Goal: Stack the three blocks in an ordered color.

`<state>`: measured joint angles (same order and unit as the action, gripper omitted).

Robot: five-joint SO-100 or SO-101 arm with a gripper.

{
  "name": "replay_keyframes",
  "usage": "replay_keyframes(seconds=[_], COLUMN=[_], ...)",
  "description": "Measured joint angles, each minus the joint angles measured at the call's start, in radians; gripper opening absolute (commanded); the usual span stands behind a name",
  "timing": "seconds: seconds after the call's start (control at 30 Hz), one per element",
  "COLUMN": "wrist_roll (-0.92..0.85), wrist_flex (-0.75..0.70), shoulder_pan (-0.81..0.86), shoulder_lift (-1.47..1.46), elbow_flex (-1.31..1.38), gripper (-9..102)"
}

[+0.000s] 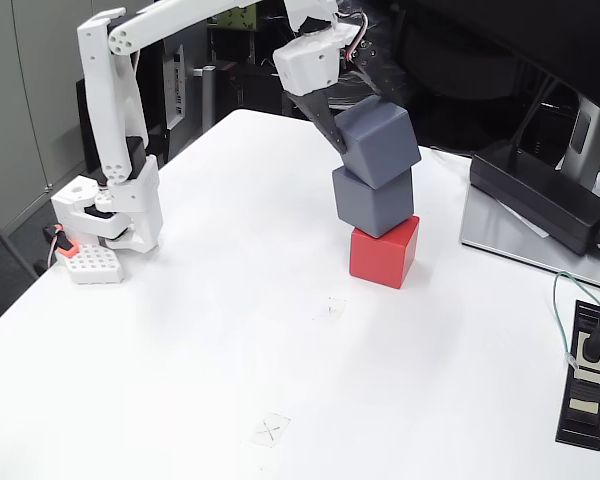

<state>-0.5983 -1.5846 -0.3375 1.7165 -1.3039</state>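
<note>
Two taped X marks [270,430] on white table [180,380], lower centre, nearest camera. Black power strip [586,375] at lower right edge; black power adapter [540,195] at right. Centre frame: red block [383,252] on table, lower grey block [372,200] on it, upper grey block [380,140] topmost, tilted. Gripper [355,125] pinching upper grey block, dark finger against its left face. White arm base [115,215] at left. No containers visible.

White table [180,400] — red block [384,251], arm base [115,215], black adapter [540,195], power strip [587,375], perhaps taped crosses [270,431]
</note>
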Motion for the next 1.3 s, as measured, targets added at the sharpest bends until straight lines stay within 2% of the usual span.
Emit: replay_keyframes(seconds=[0.17,0.53,1.13,1.3], wrist_roll=[0.0,0.0,0.0,0.0], wrist_flex=[0.0,0.0,0.0,0.0], shoulder_pan=[0.0,0.005,0.014,0.011], shoulder_lift=[0.0,0.0,0.058,0.216], elbow_flex=[-0.003,-0.005,-0.005,-0.005], gripper=[31,44,44,36])
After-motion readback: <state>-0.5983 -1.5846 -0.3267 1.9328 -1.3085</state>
